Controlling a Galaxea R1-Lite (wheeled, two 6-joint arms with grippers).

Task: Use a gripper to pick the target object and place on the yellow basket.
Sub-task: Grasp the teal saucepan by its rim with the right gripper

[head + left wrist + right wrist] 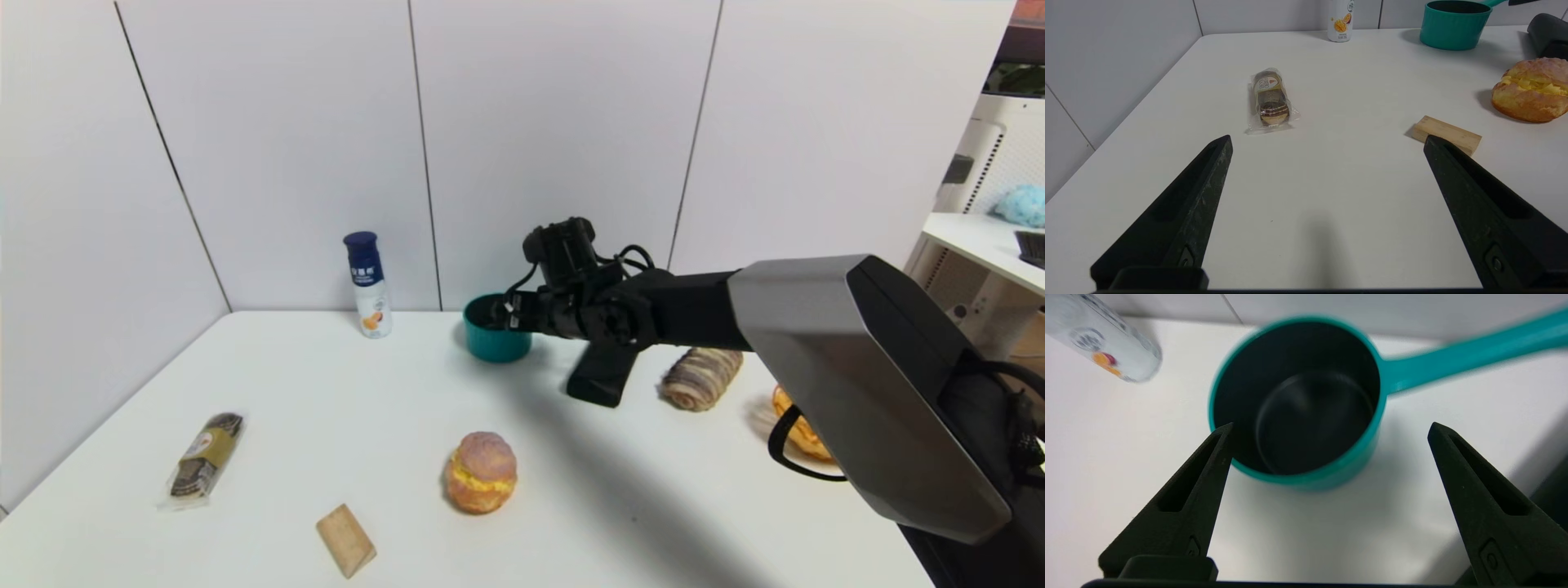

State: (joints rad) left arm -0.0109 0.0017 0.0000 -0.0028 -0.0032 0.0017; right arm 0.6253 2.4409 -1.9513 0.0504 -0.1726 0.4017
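Your right claw (1331, 428) sits wide open at frame centre, straddling the saucepan (1298, 404) rim to grab it; nothing is held.

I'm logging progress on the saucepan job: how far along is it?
Done: the right gripper has reached the teal saucepan, fingers wide open. In hand: nothing yet; the pan stands on the table ungripped. Left: grip it, lift, and place it in the yellow basket. Left gripper idles.
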